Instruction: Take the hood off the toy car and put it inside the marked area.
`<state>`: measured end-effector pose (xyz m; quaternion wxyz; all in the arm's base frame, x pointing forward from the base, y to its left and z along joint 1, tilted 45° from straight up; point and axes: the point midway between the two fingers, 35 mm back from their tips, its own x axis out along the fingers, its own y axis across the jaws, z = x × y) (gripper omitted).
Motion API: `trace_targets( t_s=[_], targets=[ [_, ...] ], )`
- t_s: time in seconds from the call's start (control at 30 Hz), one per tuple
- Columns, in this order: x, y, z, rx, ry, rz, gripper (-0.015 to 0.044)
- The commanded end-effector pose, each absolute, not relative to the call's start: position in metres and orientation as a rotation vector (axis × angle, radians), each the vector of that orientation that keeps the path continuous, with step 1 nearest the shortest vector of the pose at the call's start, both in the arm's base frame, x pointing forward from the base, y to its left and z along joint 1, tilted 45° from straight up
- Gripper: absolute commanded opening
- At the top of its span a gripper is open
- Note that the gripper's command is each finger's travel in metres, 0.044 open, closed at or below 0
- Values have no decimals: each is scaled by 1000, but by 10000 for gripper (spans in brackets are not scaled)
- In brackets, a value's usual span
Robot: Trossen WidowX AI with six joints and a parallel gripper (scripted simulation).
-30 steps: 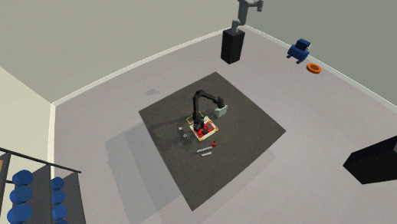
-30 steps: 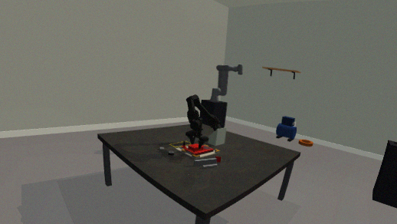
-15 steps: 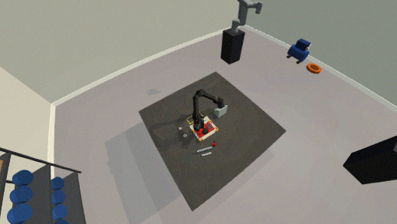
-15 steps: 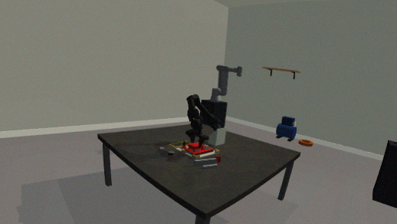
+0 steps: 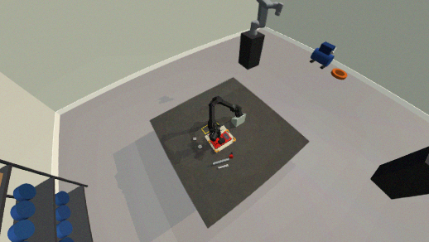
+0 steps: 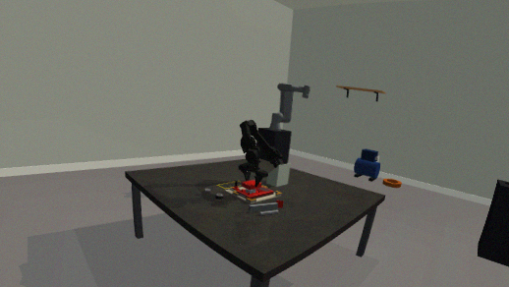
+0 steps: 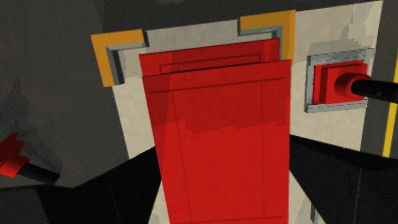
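The hood [image 7: 225, 110] is a flat red panel between the two black fingers in the wrist view. My gripper [image 6: 252, 183] [image 7: 220, 146] is shut on its two sides. The hood looks a little raised above the red toy car [image 6: 262, 193] [image 7: 150, 62], whose front end shows past the hood's far edge. The rest of the car is hidden under the hood in the wrist view. The marked area is a yellow outline [image 5: 203, 131] [image 7: 390, 130] beside the car's pale board, partly hidden by the arm in the top view.
Orange corner brackets [image 7: 102, 55] stand at the board's corners. A red block in a grey frame [image 7: 308, 85] with a black peg sits on the board beside the car. Grey bars [image 5: 221, 162] [image 6: 263, 207] lie in front. Two small parts [image 5: 195, 138] [image 5: 200, 147] lie to the left.
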<state>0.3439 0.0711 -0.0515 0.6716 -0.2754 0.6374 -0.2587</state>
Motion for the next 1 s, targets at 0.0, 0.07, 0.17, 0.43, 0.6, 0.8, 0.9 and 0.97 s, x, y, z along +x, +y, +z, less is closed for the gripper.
trace_targets(
  t_s=[0.0, 0.07, 0.17, 0.43, 0.6, 0.8, 0.9, 0.97],
  targets=[
    [345, 85, -39, -609, 1430, -580, 0],
    [343, 94, -30, -609, 1430, -580, 0],
    [342, 100, -23, -609, 1430, -580, 0],
    [346, 75, -6, -616, 1431, -570, 0],
    [346, 57, 16, -613, 1433, -567, 0],
    [344, 34, 41, -611, 1433, -566, 0],
    [341, 22, 53, -610, 1433, -567, 0],
    [339, 14, 60, -610, 1433, -568, 0]
  ],
)
